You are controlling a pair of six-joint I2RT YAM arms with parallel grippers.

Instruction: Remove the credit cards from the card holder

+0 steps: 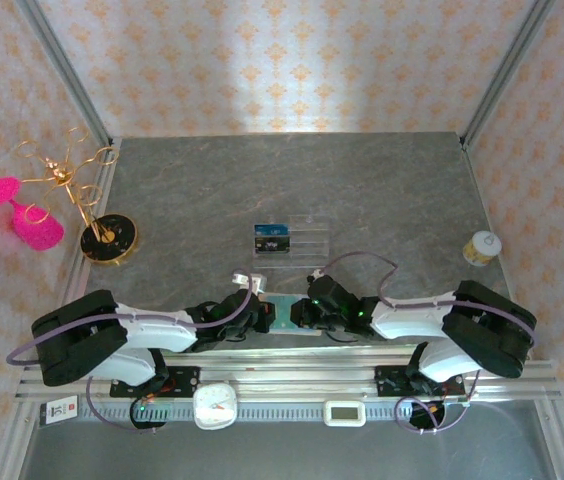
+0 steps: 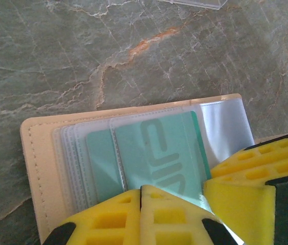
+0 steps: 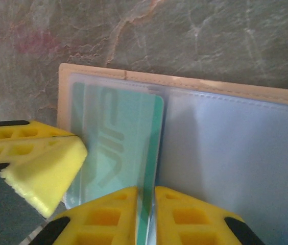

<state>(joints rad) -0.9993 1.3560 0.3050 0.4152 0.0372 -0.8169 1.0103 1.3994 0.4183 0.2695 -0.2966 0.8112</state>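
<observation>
My left gripper point(image 2: 140, 196) has fingers pressed together, tips down on the near edge of the card holder point(image 2: 36, 153), nothing seen between them. Card holder lies open and flat on the table point(image 1: 382, 190), clear tray point(image 1: 302, 238) beyond it and apart, teal credit card point(image 3: 114, 138) lying in one of the holder's clear sleeves. My right gripper point(image 3: 145, 204), at the holder's other side, is closing on that card's edge.
</observation>
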